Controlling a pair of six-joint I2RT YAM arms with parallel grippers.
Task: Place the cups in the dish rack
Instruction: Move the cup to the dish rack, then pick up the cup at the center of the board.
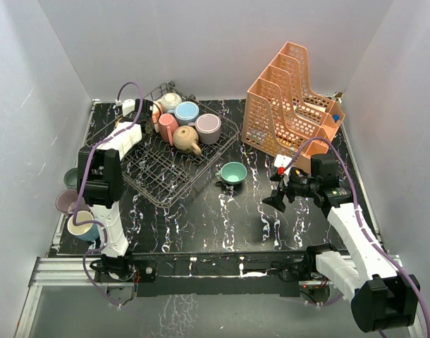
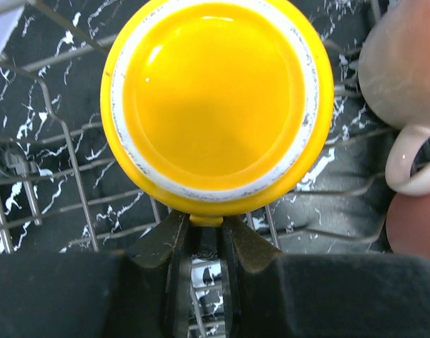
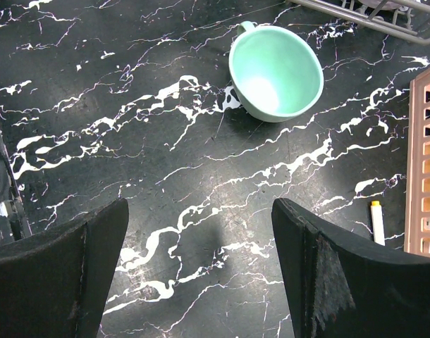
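left tool [image 2: 206, 236] clenched on yellow cup [image 2: 215, 98] by its handle, over dish rack [image 1: 162, 182] | right tool [image 3: 199, 211] released | mint cup [image 3: 276, 74] upper centre on bench [image 3: 95, 105]

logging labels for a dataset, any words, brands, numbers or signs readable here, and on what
No readable text in any view.
yellow cup, green cup, dish rack, orange organizer: no print visible.
white stick beside the organizer: too small to tell.
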